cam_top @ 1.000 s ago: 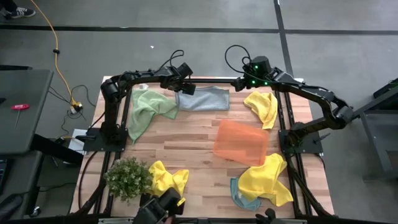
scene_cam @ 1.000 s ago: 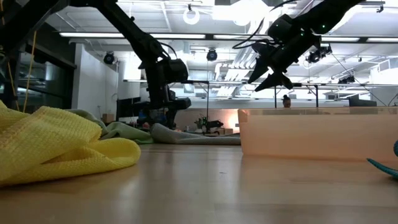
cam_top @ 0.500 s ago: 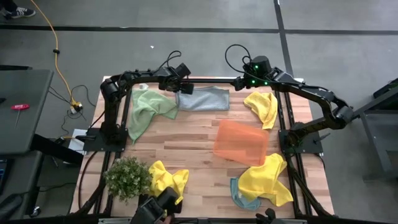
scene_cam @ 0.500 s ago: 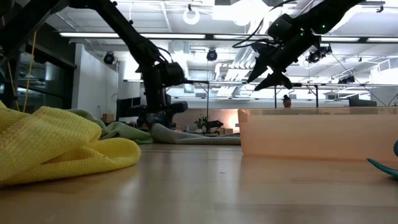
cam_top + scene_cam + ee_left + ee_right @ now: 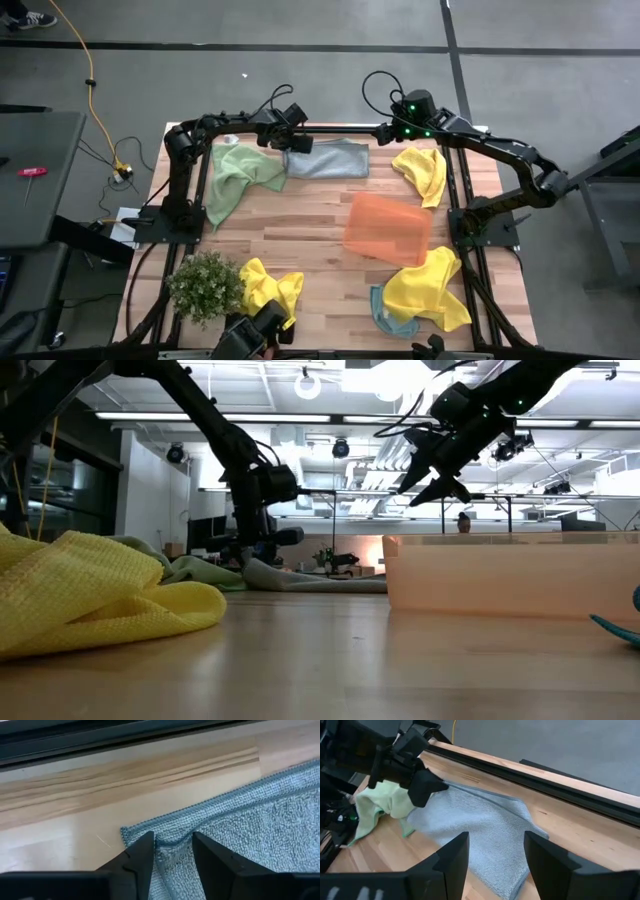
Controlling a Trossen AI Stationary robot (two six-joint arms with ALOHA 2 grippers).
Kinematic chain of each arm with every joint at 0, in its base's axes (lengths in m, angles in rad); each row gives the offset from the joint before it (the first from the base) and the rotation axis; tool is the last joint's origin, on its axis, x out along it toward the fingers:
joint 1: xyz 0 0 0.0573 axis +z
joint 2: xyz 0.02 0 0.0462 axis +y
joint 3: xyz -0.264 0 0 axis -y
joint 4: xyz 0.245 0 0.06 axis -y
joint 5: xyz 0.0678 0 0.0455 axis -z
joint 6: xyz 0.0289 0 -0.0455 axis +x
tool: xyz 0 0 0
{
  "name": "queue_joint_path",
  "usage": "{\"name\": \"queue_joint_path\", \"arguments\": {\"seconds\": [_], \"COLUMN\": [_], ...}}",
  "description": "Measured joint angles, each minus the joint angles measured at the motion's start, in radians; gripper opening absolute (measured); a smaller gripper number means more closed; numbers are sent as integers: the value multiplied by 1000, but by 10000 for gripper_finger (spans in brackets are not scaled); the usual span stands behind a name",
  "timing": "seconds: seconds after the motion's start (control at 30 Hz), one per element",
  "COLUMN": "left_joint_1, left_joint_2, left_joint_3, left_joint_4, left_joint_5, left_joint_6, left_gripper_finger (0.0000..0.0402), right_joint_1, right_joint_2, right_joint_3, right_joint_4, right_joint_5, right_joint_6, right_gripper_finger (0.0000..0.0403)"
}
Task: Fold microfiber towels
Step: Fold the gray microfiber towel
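A grey-blue towel (image 5: 327, 159) lies folded in half at the table's far edge. My left gripper (image 5: 287, 141) is down on its far left corner (image 5: 131, 834), pointing steeply down, its fingers open with a gap between them (image 5: 172, 857). My right gripper (image 5: 400, 128) hangs open above the table over the towel's right end (image 5: 492, 865), touching nothing. A pale green towel (image 5: 238, 175) lies crumpled to the left of the grey-blue one. Yellow towels lie at the far right (image 5: 422, 170), near left (image 5: 270, 287) and near right (image 5: 428, 290); the last lies on a teal towel (image 5: 385, 315). My left gripper has both fingertips (image 5: 142, 855) on the grey-blue towel just inside its far left corner, coming from above. A small ridge of cloth (image 5: 172, 842) rises in the gap between them. The rest of the towel lies flat on the table.
An orange tray (image 5: 388, 228) sits right of the table's centre. A potted plant (image 5: 207, 286) stands at the near left. Black frame rails (image 5: 340, 128) run along the far edge and the sides. Bare wood (image 5: 290, 225) shows in the middle of the table.
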Motion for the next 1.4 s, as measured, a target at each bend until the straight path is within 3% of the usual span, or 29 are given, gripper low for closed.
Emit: {"name": "queue_joint_path", "arguments": {"seconds": [0.3, 0.53, 0.87, 1.13, 1.4], "left_joint_1": [3, 4, -25, -37, -24], "left_joint_2": [0, 0, -64, -187, -124], "left_joint_3": [0, 5, 60, 60, 60], "left_joint_4": [-19, -22, -152, -213, -179], "left_joint_5": [-4, 9, 57, -67, -70], "left_joint_6": [53, 145, 288, 297, 284], "left_gripper_finger": [81, 7, 2, 1, 0], "right_joint_1": [0, 0, 0, 0, 0], "right_joint_2": [0, 0, 0, 0, 0], "right_joint_3": [0, 0, 0, 0, 0], "right_joint_4": [0, -1, -3, -3, -3], "right_joint_5": [1, 2, -35, -35, -28], "right_joint_6": [8, 16, -13, -26, -27], "right_gripper_finger": [181, 181, 181, 181, 181]}}
